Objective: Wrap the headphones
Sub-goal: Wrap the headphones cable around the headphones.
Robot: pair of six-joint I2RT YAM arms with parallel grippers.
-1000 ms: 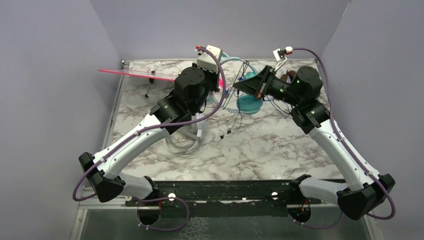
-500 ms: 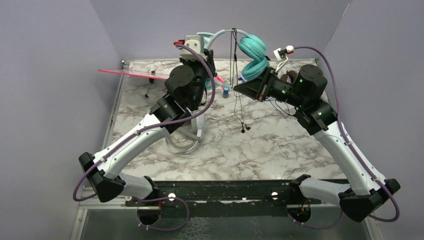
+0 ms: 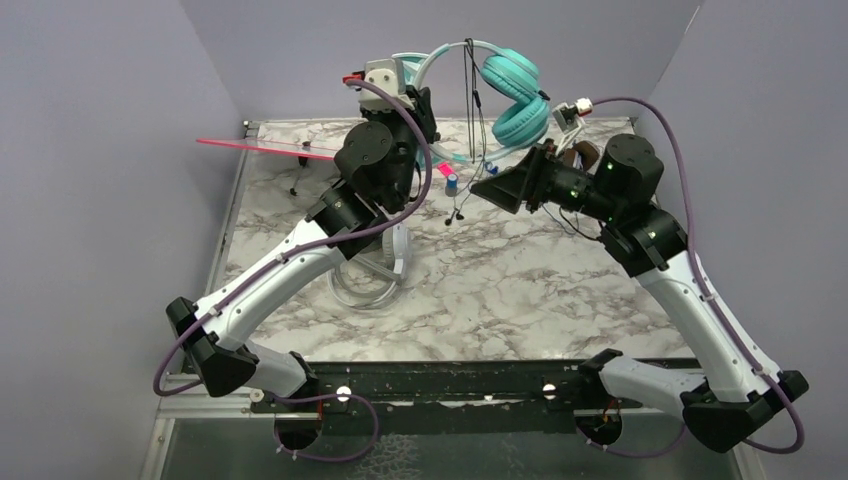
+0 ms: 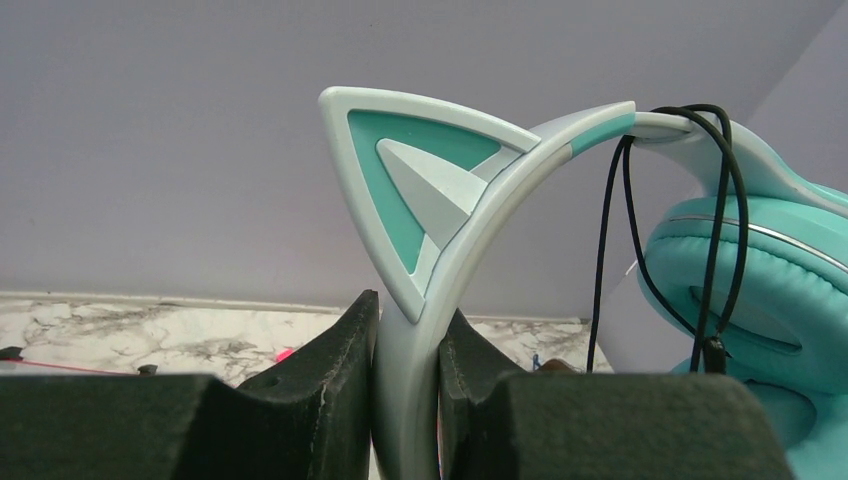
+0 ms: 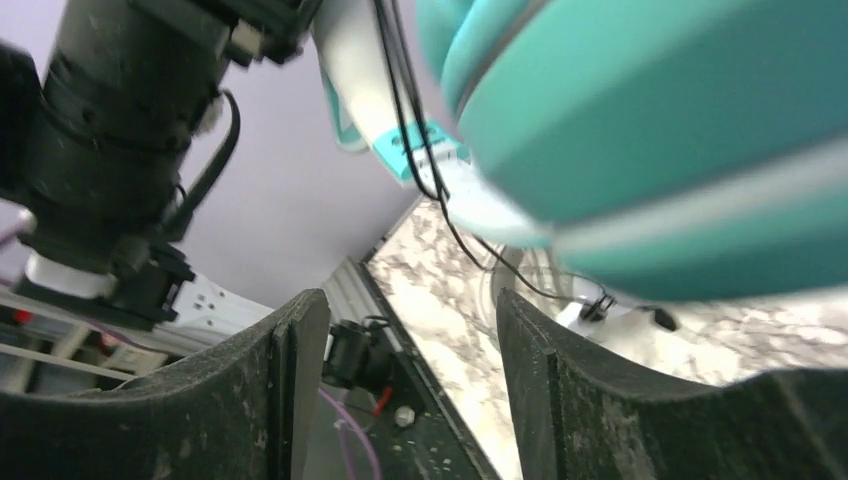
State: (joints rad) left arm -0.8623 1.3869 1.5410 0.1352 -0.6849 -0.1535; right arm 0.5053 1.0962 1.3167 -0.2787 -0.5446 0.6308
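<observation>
The teal cat-ear headphones (image 3: 512,95) hang in the air at the back of the table. My left gripper (image 3: 412,98) is shut on their headband (image 4: 480,215), just below a cat ear (image 4: 410,180). A pair of black wired earphones is draped over the headband and dangles down to its earbuds (image 3: 455,213). My right gripper (image 3: 492,188) is open below the ear cups (image 5: 650,120), with nothing between its fingers. Brown headphones (image 3: 578,152) peek out behind the right arm. White-grey headphones (image 3: 368,282) lie partly hidden under the left arm.
A pink stick (image 3: 260,148) lies along the back left edge of the marble table (image 3: 520,290). A small blue-capped item (image 3: 452,182) stands near the dangling cord. Purple walls close in the back and both sides.
The left arm has lifted the teal headphones off the table and up to the back. The right gripper has opened below the ear cups.
</observation>
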